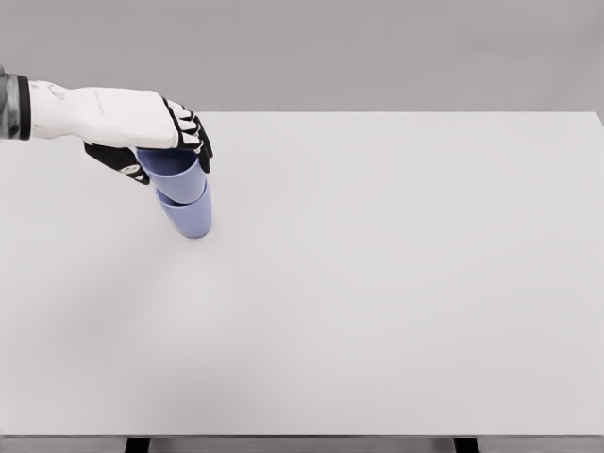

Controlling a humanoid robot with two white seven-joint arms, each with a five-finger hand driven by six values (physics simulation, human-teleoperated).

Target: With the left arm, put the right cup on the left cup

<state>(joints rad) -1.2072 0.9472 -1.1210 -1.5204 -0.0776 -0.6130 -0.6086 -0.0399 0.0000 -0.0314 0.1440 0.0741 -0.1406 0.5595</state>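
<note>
Table: wide white rectangular tabletop [396, 302], stack near its far left.
Left hand: white-and-black five-finger hand [165, 142] grasping the upper cup.
Upper cup: periwinkle plastic cup [175, 170], nested in the lower one.
Lower cup: matching periwinkle cup [191, 217].
Progress: stacking looks done; release and withdrawal remain.

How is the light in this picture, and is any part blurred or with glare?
Head view: even, soft light; the white tabletop shows no glare; only a faint shadow lies beside the two stacked blue plastic cups; edges of the left hand look slightly soft.
</note>
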